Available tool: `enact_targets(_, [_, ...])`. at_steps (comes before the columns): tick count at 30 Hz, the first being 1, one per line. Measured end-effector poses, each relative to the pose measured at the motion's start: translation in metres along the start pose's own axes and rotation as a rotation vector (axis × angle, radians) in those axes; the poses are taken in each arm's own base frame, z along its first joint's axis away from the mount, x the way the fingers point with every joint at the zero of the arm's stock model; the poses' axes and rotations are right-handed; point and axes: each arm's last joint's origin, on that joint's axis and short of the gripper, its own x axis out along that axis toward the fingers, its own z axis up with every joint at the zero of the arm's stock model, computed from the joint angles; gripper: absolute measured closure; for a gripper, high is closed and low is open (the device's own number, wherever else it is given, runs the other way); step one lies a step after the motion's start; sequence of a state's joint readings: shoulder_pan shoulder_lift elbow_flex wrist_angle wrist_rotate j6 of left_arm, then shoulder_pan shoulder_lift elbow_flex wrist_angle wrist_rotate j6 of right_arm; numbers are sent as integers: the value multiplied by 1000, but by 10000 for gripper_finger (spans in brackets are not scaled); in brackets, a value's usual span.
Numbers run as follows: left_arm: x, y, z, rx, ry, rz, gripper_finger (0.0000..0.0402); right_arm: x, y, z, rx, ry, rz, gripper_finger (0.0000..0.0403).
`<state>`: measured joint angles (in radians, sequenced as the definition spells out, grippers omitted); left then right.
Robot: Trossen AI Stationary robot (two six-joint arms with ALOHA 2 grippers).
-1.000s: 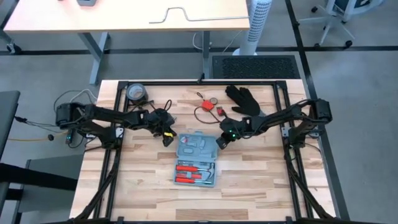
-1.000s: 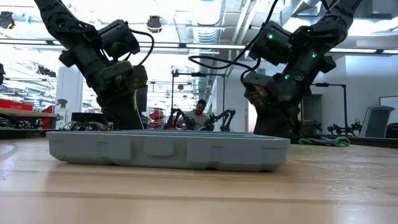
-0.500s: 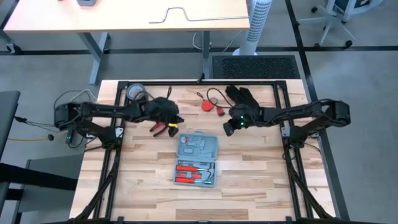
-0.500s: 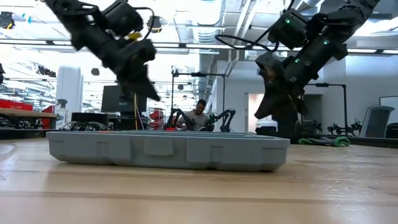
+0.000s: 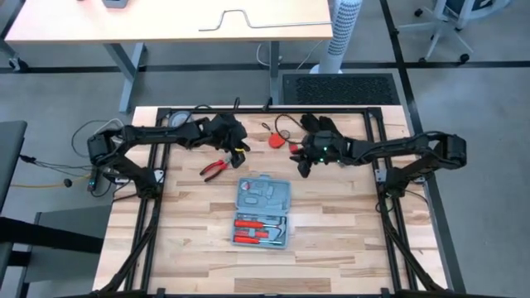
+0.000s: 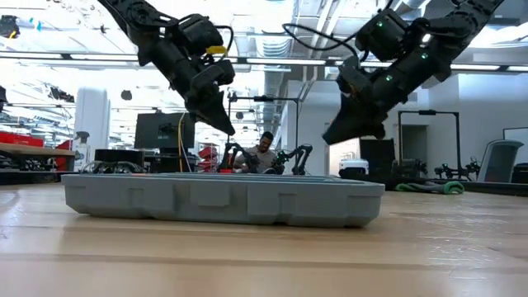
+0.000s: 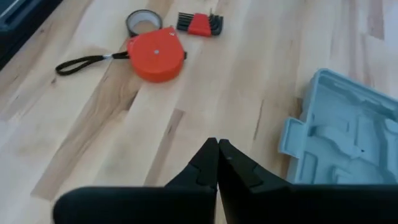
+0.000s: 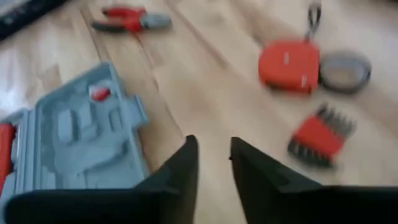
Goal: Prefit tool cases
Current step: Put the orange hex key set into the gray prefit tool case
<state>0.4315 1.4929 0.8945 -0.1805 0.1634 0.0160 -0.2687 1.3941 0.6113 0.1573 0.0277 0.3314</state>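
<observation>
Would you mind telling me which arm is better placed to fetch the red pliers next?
Left: the left gripper hovers just beside the pliers, while the right gripper is farther off, across the tool case.

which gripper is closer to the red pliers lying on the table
Left. The left gripper hangs just beyond the red pliers, toward the table's far edge. The right gripper is across the table from them, past the tool case's far end.

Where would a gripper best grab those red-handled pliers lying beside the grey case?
Probably across the pliers near the pivot, from straight above. They lie flat on bare wood, apart from the tool case, with red handles splayed, so the narrow middle should fit between the left gripper fingers, the nearest.
</observation>
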Motion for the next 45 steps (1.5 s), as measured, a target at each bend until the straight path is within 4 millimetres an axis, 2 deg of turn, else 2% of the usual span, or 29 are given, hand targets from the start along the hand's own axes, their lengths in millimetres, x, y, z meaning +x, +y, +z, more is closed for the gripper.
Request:
enact_targets(4, [-1, 4, -1, -28, 7, 4, 383, 2, -9, 11, -56, -83, -14, 225])
enact_targets(9, [-1, 4, -3, -26, 33, 2, 338, 23, -26, 30, -13, -71, -42, 172])
enact_targets(13, [-2, 6, -6, -39, 57, 7, 302, 48, -33, 46, 3, 11, -71, 164])
enact_targets(19, [-2, 8, -11, -50, 105, 36, 268, 83, -31, 74, -119, 123, -92, 163])
enact_targets(23, [-3, 10, -14, -42, 141, 41, 261, 103, -38, 77, -87, 211, -121, 163])
enact_targets(26, [-4, 10, -16, -42, 161, 45, 260, 112, -47, 75, -55, 270, -146, 164])
enact_targets(30, [-4, 11, -19, -44, 190, 45, 260, 107, -56, 71, -16, 352, -154, 170])
enact_targets(35, [-4, 10, -25, -35, 231, 40, 259, 73, -53, 75, -139, 389, -106, 183])
enact_targets(41, [0, 10, -40, -41, 254, 29, 259, 43, -52, 48, -244, 378, -80, 198])
enact_targets(45, [2, 10, -47, -46, 276, 16, 259, 39, -51, 29, -279, 351, -67, 207])
